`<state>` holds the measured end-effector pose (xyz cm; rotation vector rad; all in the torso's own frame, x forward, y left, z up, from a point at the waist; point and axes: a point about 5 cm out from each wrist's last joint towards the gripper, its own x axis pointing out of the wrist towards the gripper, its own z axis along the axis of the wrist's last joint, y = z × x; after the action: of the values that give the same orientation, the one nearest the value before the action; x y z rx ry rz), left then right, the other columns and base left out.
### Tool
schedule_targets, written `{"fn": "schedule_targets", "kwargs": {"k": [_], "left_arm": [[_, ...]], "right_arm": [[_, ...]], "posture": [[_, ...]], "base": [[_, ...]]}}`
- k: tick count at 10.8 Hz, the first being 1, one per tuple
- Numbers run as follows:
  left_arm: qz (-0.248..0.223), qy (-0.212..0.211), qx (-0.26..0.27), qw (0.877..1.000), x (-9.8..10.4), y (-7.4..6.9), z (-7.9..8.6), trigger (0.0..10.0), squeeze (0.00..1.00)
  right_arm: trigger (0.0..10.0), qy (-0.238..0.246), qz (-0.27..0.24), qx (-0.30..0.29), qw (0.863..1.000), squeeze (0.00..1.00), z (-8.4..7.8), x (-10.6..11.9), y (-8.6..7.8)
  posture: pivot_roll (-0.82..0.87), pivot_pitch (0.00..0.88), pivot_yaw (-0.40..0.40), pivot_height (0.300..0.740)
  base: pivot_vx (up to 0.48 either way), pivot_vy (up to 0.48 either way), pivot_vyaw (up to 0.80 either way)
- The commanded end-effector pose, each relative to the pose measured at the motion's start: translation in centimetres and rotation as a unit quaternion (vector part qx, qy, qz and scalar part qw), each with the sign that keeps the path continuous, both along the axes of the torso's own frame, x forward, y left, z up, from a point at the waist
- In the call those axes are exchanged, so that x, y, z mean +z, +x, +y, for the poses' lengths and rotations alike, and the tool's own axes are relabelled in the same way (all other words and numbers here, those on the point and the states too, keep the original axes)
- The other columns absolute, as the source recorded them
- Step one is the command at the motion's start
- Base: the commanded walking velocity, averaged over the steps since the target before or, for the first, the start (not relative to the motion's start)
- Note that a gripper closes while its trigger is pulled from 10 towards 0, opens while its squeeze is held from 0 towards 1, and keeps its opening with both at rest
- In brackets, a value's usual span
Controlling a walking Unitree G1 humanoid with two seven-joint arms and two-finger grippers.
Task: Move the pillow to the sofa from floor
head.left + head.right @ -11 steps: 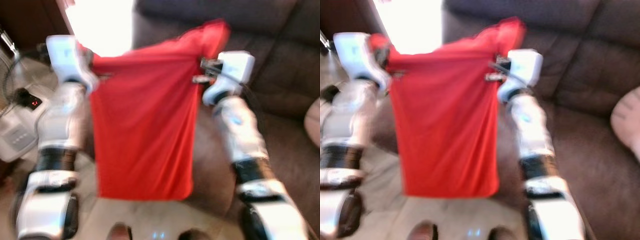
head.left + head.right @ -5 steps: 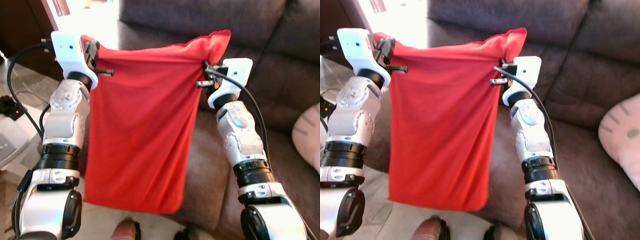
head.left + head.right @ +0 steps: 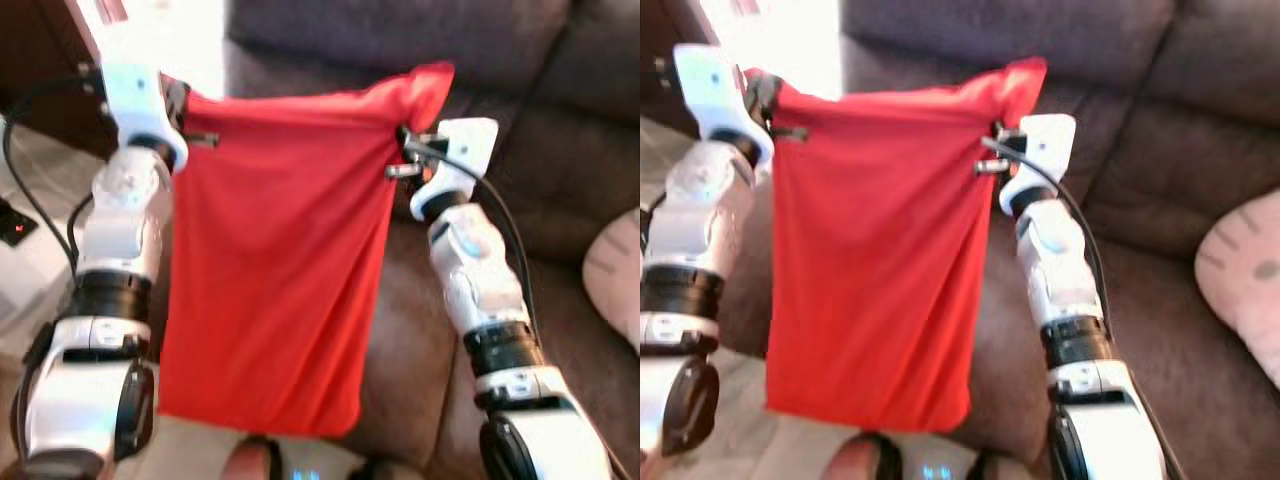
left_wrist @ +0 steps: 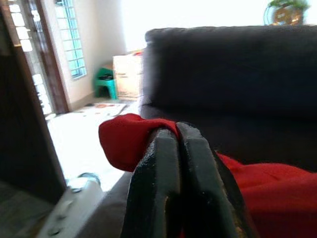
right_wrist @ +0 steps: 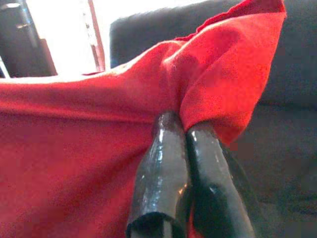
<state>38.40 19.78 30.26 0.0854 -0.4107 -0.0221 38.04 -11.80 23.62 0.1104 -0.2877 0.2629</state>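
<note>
**Pillow held up in front of sofa**

Pillow (image 3: 275,270), really a limp red fabric case, hangs flat like a sheet between both raised arms, w/ its top edge stretched roughly level and its bottom edge dangling free above the floor (image 3: 200,450). It's off the floor and not on the sofa (image 3: 560,150) yet; dark brown sofa sits behind and to the right of it.

Left gripper (image 4: 177,130) pinches the top left corner: jaws closed tight on the red cloth, a fold of it bunched over the fingertips. Right gripper (image 5: 185,130) does the same at the top right corner, jaws shut on the fabric, w/ a loose flap of red standing up past them. In head views both corners sit at approx. the same height, right corner poking up a bit higher.

Pale pink cushion (image 3: 1245,280) lies on the sofa seat at far right, well apart from the red cloth. Bright window light washes out the far left background. Head views slightly blurred. Black cable (image 3: 505,235) runs along the right forearm.
</note>
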Motion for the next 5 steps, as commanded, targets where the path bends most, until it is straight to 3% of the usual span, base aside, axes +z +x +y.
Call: {"fn": "schedule_targets", "kwargs": {"k": [1, 5], "left_arm": [[-0.064, -0.002, 0.033, 0.997, 2.8, -0.9, 1.6, 10.0, 0.0], [-0.083, 0.009, 0.041, 0.996, 4.0, -1.0, 1.9, 10.0, 0.0]], "right_arm": [[10.0, 0.014, -0.031, -0.024, 0.999, 0.0, -1.3, 1.6, -0.1], [10.0, 0.013, -0.028, -0.017, 0.999, 0.0, -1.0, 1.4, -0.2]], "posture": [[0.13, 0.163, -0.01, 0.703], [0.14, 0.167, -0.01, 0.703]], "base": [[0.352, 0.0, 0.0], [0.356, 0.0, 0.0]]}}
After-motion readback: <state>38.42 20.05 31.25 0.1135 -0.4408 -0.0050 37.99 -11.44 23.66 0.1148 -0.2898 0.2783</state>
